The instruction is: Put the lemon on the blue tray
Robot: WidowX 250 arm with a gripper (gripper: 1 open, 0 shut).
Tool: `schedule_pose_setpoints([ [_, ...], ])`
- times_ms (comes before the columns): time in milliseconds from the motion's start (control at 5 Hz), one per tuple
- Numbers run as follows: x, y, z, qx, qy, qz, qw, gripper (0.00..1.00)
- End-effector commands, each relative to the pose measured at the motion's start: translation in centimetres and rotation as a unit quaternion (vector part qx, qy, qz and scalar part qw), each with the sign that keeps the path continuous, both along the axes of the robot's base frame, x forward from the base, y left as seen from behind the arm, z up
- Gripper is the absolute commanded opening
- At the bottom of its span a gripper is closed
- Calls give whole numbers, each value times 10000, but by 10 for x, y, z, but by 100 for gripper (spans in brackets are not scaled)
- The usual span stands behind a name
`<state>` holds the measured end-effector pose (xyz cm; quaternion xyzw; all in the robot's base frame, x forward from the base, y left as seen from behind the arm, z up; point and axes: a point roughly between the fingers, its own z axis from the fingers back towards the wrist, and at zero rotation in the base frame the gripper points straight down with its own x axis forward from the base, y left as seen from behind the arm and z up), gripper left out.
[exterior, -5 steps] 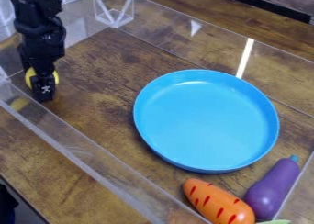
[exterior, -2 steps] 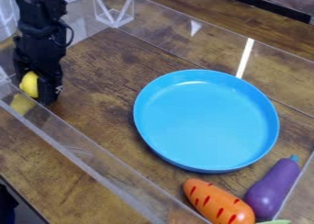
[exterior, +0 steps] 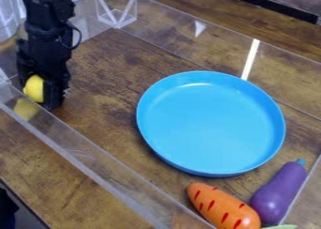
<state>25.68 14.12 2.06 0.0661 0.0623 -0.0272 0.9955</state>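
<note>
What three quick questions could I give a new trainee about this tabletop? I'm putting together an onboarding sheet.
1. True or false: the lemon already lies on the blue tray.
2. Which two toys lie at the bottom edge, right of centre? A) carrot and eggplant B) banana and apple C) two lemons
3. Fill in: the gripper is at the ____ side of the picture, far from the tray.

Key
1. False: the lemon is at the gripper, on the wooden table.
2. A: the carrot and the eggplant.
3. Left.
</note>
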Motion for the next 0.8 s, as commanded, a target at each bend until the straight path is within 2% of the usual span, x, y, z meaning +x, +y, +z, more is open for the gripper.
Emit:
schedule_pose_setpoints([
  [0,13,-4,18,80,-149,18,9999,0],
  [200,14,-2,41,154,-165,250,9994,0],
  [400,17,-8,90,329,-305,493,9978,0],
  [600,24,-21,133,455,-502,677,9954,0],
])
